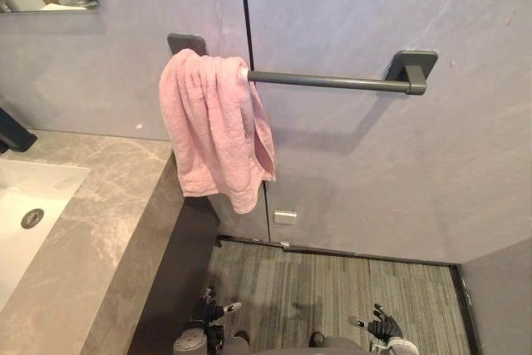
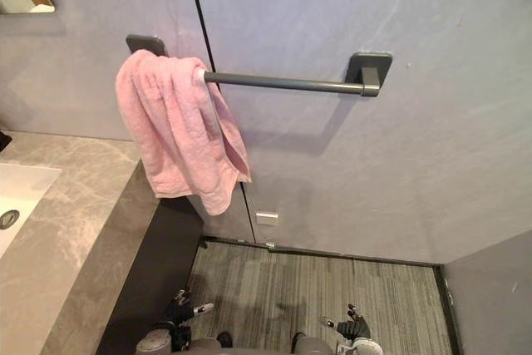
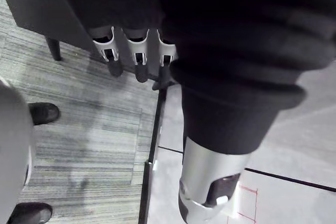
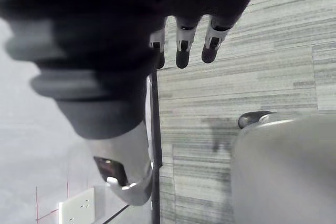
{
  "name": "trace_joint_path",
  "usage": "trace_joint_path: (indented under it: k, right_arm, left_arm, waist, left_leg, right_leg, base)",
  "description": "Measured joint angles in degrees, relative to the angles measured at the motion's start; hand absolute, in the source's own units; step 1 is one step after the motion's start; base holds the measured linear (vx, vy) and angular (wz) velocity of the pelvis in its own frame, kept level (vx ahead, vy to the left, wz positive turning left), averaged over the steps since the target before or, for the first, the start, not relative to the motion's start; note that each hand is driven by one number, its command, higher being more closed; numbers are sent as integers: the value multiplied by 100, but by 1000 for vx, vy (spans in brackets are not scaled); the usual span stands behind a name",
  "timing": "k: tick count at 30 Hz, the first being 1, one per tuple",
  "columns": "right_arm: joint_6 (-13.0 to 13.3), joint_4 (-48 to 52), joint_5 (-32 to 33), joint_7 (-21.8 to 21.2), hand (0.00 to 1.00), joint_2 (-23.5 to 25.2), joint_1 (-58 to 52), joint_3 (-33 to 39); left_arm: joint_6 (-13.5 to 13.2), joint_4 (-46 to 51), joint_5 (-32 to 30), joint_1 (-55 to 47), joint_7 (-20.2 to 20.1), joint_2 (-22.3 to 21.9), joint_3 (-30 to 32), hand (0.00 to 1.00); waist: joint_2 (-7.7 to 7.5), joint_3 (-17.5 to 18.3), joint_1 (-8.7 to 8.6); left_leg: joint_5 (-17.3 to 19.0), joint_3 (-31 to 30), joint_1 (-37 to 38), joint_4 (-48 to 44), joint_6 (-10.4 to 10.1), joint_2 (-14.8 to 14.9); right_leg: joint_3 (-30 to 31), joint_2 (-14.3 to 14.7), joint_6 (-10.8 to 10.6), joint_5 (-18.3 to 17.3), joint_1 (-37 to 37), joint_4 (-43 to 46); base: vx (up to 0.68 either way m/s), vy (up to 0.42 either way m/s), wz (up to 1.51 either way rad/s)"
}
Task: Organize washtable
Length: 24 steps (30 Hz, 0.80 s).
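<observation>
Left eye view: pink towel (image 1: 212, 126) is hanging bunched on towel bar (image 1: 332, 81). Below, left hand (image 1: 209, 309) and right hand (image 1: 383, 326) are dangling, fingers relaxed, empty.

A soft pink terry towel (image 1: 212, 126) hangs bunched over the left end of the dark grey wall rail (image 1: 332, 81). Its uneven lower edge dangles just beside the grey marble washtable (image 1: 100, 222).
</observation>
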<state>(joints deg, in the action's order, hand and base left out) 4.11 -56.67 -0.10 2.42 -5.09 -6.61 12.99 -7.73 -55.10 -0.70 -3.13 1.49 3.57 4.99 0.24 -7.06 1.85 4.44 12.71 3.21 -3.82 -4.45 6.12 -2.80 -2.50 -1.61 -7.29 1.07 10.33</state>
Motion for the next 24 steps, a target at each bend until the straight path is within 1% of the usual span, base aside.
trace_joint_path:
  k: [3,5,6,8,11,12,14,17,20,24]
  right_arm:
    - [-4,-53,0,0,0,-56,-26,-3]
    - [-1,-44,0,-2,0,-68,-7,-8]
    - [-1,-45,0,-3,0,-79,-11,-8]
    - [-2,-43,0,-5,0,-128,-42,-14]
    - [-1,-26,-6,-17,0,-185,-58,-59]
    - [-1,-22,-28,-27,0,-228,-53,-58]
    - [-2,19,-51,-32,0,-263,-59,-58]
    - [-4,164,-55,-63,0,-292,-131,-58]
    - [-4,187,-111,-147,0,-341,-163,-74]
    - [-3,248,-169,-155,0,-362,-157,-227]
  left_arm:
    - [-4,528,24,-3,24,155,-36,0]
    - [-27,1350,64,-12,132,336,-39,0]
    - [-36,1530,85,-14,145,366,-38,0]
    - [-85,2306,260,-42,230,480,-25,0]
    - [-179,2958,356,-46,247,552,18,0]
    - [-208,3237,358,-45,254,580,27,0]
    - [-224,3551,358,-45,258,588,27,0]
    - [-272,4001,356,-28,288,619,27,0]
    - [-288,4252,345,108,433,715,27,0]
    - [-303,4574,277,376,621,931,27,0]
  waist:
    - [-1,1,-35]
    - [-15,9,-97]
    - [-13,8,-103]
    - [-6,8,-96]
    - [-3,12,-100]
    - [6,13,-102]
    - [20,26,-106]
    - [49,46,-117]
    - [97,105,-128]
    - [88,110,-146]
  left_leg:
    - [-11,-64,-12,19,17,-26]
    - [-120,-149,-48,147,99,-91]
    - [-141,-159,-49,177,104,-104]
    - [-166,-164,-44,204,117,-137]
    - [-165,-200,-25,276,116,-169]
    - [-164,-343,-20,339,114,-220]
    - [-148,-421,-20,367,91,-238]
    - [-166,-451,-23,382,118,-236]
    - [-167,-519,-17,384,121,-232]
    - [-166,-784,43,387,121,-227]
  right_leg:
    - [31,-1,-25,161,-77,-237]
    - [30,-34,-53,289,-74,-402]
    - [31,-42,-60,313,-73,-429]
    - [73,-61,-70,391,-69,-497]
    - [121,-67,-92,468,-64,-638]
    - [149,-69,-98,499,-57,-689]
    - [151,-69,-75,517,-73,-756]
    - [138,-60,-104,531,-77,-778]
    - [136,-44,-98,546,-120,-847]
    - [130,-29,-96,547,-228,-869]
  base:
    - [-35,33,-3]
    - [-100,50,6]
    - [-106,44,3]
    - [-91,35,-5]
    - [-80,20,-7]
    - [-53,16,-9]
    - [-12,8,-3]
    - [28,-5,0]
    - [90,-14,-3]
    - [86,-21,-2]
